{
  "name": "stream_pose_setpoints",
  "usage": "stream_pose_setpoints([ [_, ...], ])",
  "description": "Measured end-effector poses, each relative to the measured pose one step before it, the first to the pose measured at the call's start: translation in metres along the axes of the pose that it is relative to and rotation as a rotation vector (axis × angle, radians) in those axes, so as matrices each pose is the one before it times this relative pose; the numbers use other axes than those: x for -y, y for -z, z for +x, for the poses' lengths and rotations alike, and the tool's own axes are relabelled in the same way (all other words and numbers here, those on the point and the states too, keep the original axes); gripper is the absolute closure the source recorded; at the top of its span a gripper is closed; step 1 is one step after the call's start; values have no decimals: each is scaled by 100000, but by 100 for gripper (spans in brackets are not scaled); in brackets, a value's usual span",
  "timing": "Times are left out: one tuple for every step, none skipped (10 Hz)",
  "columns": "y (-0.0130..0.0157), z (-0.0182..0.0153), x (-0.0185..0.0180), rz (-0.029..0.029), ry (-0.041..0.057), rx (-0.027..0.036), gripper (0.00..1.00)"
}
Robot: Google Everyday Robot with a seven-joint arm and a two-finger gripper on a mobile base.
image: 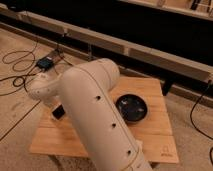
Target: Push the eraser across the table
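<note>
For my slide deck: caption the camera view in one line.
White arm bends over the bamboo table, gripper low at its left side, a black bowl on the right.
</note>
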Motion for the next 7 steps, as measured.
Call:
stream_pose_setpoints([
  [19, 89, 537, 1574, -310, 226, 20],
  [-6, 190, 374, 1256, -193, -64, 20],
  [-26, 262, 100, 786, 111, -78, 20],
  [57, 479, -160, 335, 408, -500, 20],
  [65, 319, -250, -191, 204, -382, 20],
  [150, 266, -241, -441, -126, -303, 20],
  [212, 181, -214, -741, -459, -225, 20],
])
